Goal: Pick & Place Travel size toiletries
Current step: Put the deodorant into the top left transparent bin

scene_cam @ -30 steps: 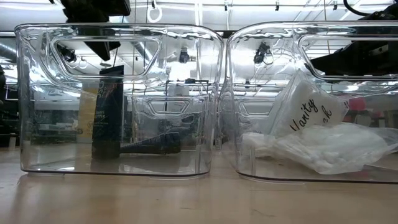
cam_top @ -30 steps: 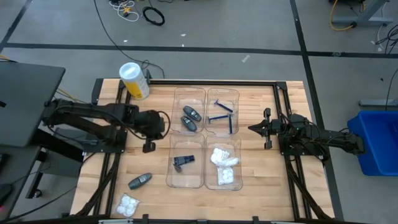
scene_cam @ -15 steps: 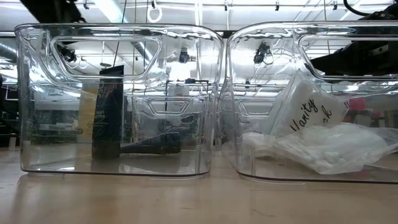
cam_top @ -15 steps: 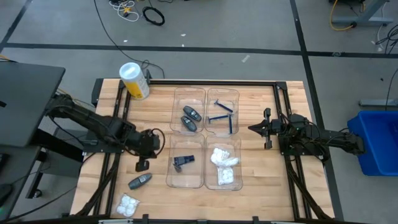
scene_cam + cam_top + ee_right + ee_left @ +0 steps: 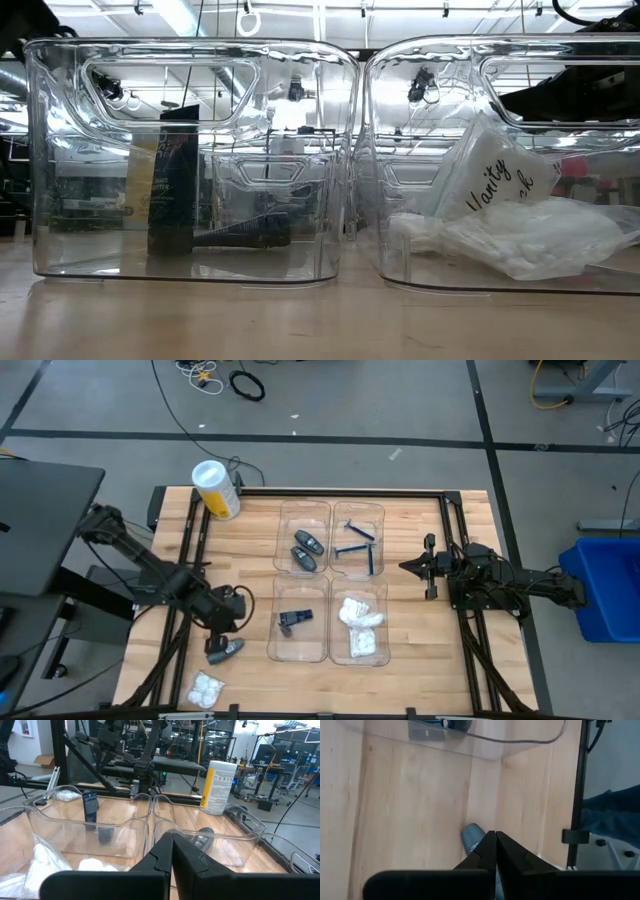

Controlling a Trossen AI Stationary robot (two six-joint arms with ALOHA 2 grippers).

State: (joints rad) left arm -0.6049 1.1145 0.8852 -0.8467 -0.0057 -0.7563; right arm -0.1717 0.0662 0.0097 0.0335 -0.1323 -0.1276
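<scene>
A dark grey oval tube [image 5: 226, 650] lies flat on the bare wood near the table's near-left corner, with a white crinkly packet [image 5: 207, 688] closer to the near edge. My left gripper [image 5: 220, 632] hangs shut well above that tube; in the left wrist view its fingertips [image 5: 495, 835] overlap the tube [image 5: 471, 836]. The far trays hold two grey tubes [image 5: 306, 550] and blue razors [image 5: 358, 550]. The near trays hold two dark blue tubes [image 5: 295, 618] and white packets [image 5: 360, 625]. My right gripper [image 5: 408, 567] waits shut, right of the trays.
The four clear trays [image 5: 330, 510] stand in a block at the table's middle. A big yellow-and-white cylinder [image 5: 216, 489] stands at the far-left corner. Black frame rails [image 5: 190, 560] run along the table's sides. Bare wood lies left and right of the trays.
My left gripper has swung from beside the far-left tray toward the table's near edge and somewhat left, ending over the grey tube on the wood. It has passed out of the low view. The right arm and all objects have stayed put.
</scene>
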